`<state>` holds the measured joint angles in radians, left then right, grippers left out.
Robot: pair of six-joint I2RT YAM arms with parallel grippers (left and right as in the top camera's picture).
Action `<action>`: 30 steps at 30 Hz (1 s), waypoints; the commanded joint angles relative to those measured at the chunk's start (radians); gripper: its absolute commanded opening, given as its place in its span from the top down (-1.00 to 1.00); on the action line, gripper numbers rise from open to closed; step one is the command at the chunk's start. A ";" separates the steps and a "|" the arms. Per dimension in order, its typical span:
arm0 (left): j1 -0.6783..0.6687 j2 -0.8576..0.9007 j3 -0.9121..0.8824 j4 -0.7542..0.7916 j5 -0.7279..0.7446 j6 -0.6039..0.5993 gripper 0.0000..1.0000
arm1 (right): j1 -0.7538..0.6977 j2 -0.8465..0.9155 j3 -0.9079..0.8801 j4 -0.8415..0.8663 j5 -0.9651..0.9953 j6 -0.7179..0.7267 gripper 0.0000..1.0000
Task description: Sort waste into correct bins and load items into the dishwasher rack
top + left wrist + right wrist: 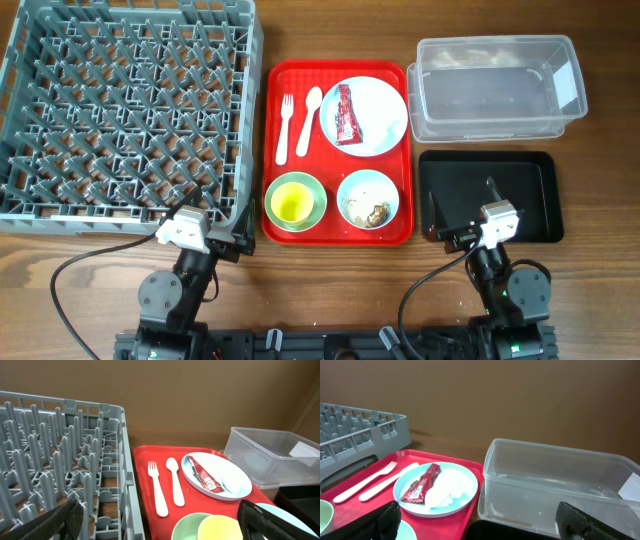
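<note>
"What is hard to see?"
"The tissue is blending into the blue plate by the red wrapper, at 1 o'clock on the red tray."
"The bowls?"
"The blue bowl at 5 is holding brown bits; the green bowl at 7, the yellow cup."
"The hands?"
"The left hand and right hand are both spreading wide, gripping nothing, near the rack and black tray."

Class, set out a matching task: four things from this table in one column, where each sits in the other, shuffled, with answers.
Things:
1. sachet
2. yellow cup
3. food bits
4. fork

Places:
A. in the green bowl
B. straight on the red tray
C. on the plate
D. in the blue bowl

Pairs: 1-C, 2-A, 3-D, 4-B
</note>
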<state>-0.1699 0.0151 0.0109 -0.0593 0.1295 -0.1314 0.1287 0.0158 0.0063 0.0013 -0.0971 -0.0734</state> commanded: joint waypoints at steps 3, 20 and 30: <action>0.005 0.001 -0.005 -0.004 0.008 0.023 -1.00 | -0.005 0.001 -0.001 0.005 -0.005 -0.005 -1.00; 0.005 0.001 0.000 0.015 0.061 -0.032 -1.00 | -0.005 0.001 -0.001 0.005 -0.005 -0.005 -1.00; 0.005 0.152 0.274 -0.070 0.060 -0.132 -1.00 | -0.005 0.001 -0.001 0.005 -0.005 -0.005 -1.00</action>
<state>-0.1699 0.0689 0.1375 -0.0937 0.1749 -0.2535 0.1287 0.0158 0.0059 0.0013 -0.0971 -0.0734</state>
